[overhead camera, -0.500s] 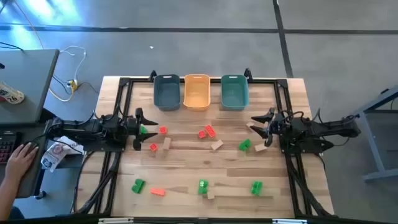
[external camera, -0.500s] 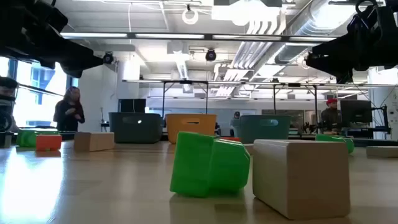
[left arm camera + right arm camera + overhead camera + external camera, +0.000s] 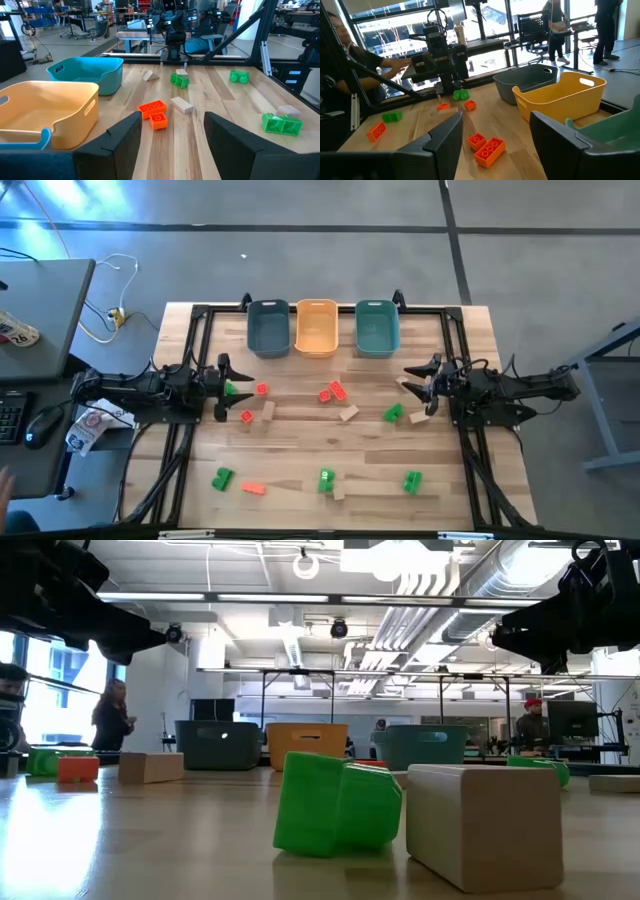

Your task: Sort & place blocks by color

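The blocks are lying scattered in front of the orange bin: small red-orange, bright green and tan pieces, some studded on top. The left gripper is hovering left of that bin, fingers spread. The right gripper is hovering on its right, fingers also spread.

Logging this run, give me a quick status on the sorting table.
Left gripper and right gripper open, empty, at table sides. Blocks scattered on table, none visibly binned. Nothing in the way.
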